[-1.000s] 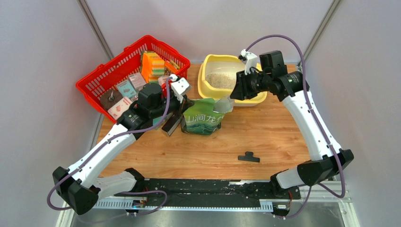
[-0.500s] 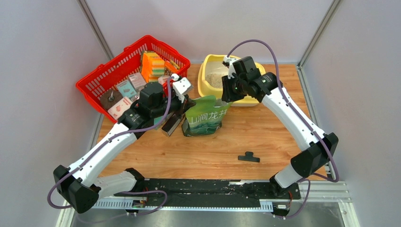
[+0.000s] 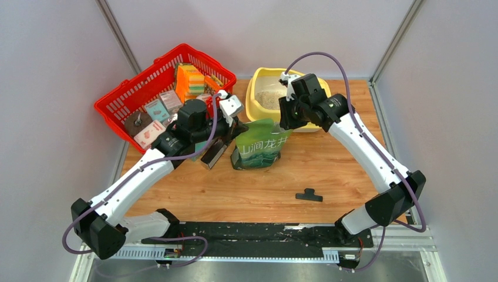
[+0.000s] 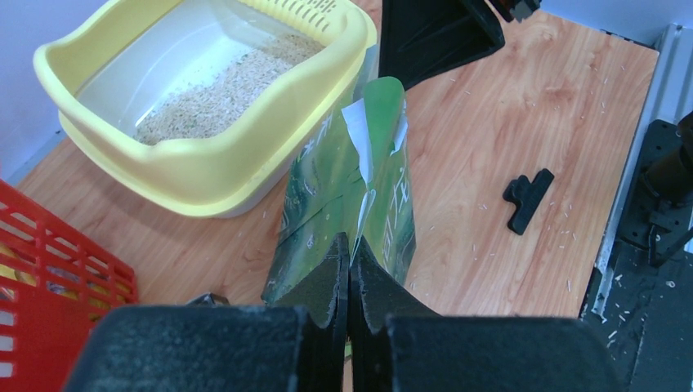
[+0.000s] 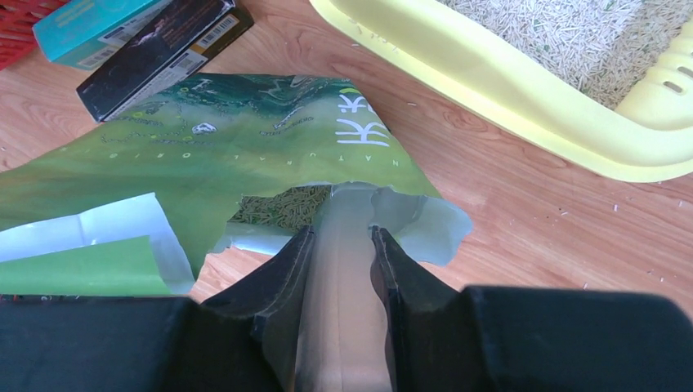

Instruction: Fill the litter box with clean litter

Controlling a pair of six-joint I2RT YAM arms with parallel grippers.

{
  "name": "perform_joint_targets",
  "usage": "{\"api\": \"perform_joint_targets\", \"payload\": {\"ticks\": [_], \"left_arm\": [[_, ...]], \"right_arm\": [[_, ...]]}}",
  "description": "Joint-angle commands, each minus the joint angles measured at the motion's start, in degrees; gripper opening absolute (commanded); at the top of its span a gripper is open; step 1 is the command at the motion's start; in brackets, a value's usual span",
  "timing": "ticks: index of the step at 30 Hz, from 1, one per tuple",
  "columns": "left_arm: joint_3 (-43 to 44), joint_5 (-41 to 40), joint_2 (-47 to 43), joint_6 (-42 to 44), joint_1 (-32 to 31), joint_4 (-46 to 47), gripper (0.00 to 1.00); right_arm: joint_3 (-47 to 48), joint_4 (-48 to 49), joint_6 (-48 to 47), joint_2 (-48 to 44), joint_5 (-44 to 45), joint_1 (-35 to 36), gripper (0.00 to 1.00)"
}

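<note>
One grip on bag [image 3: 260, 148]: left fingers [image 4: 350, 249] pinched on its upper edge, right fingers [image 5: 341, 237] clamped on a clear thing at torn top flap. Litter [image 4: 221, 90] inside box [image 4: 245, 155], just behind bag at table's [image 3: 264, 194] far edge; open room around clip [image 3: 309, 195].

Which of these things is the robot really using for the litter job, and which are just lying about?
In use:
litter box, clean litter in it, green bag, held by left gripper.

Lying about:
red basket of goods, black clip, black box, teal box.
</note>
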Motion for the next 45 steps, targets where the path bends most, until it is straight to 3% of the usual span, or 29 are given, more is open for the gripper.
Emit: {"api": "perform_joint_targets", "payload": {"ticks": [1, 18, 21, 27, 30, 40, 45], "left_arm": [[6.7, 0.7, -0.1, 3.0, 0.3, 8.4, 0.0], [10.8, 1.7, 3.9, 4.7, 0.4, 7.7, 0.0], [11.2, 2.1, 4.4, 5.3, 0.6, 7.8, 0.0], [10.2, 2.4, 3.0, 9.2, 0.7, 6.0, 0.0], [9.4, 2.6, 2.1, 12.6, 0.9, 5.1, 0.0], [11.0, 4.1, 2.3, 29.7, 0.9, -5.6, 0.0], [8.4, 5.3, 1.9, 32.1, 0.8, -8.7, 0.0]], "right_arm": [[-5.3, 0.9, -2.4, 0.9, 9.1, -1.7, 0.0], [-20.6, 9.3, 1.7, 5.6, -5.5, -2.2, 0.0], [-20.9, 10.1, 3.9, 6.2, -11.2, -4.2, 0.0], [-20.4, 13.8, 11.0, 5.0, -32.1, -9.9, 0.0], [-20.0, 15.8, 13.0, 3.1, -37.2, -11.3, 0.0], [-16.6, 16.3, 11.9, 6.1, -59.5, -21.0, 0.0], [-14.8, 18.0, 11.8, 10.2, -67.6, -24.3, 0.0]]}}
